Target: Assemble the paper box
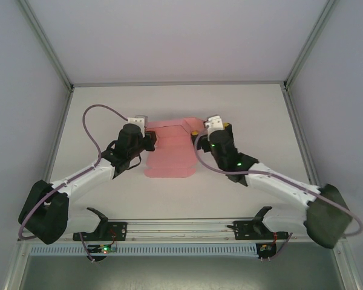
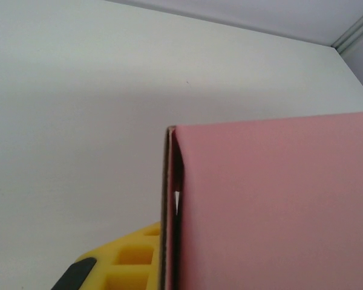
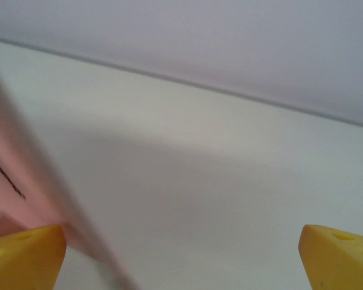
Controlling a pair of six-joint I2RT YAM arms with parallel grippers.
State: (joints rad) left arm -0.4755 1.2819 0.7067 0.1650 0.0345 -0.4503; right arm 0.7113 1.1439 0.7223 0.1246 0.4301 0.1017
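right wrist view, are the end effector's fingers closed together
No, the right end effector is open: its yellow fingertips sit at opposite bottom corners with white table between them.

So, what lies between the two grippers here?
The pink paper box spans the gap from the left gripper to the right gripper, seen in the top view.

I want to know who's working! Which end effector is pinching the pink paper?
The left end effector, shut on the paper box at its left edge. The right end effector stands wide open, gripping nothing.
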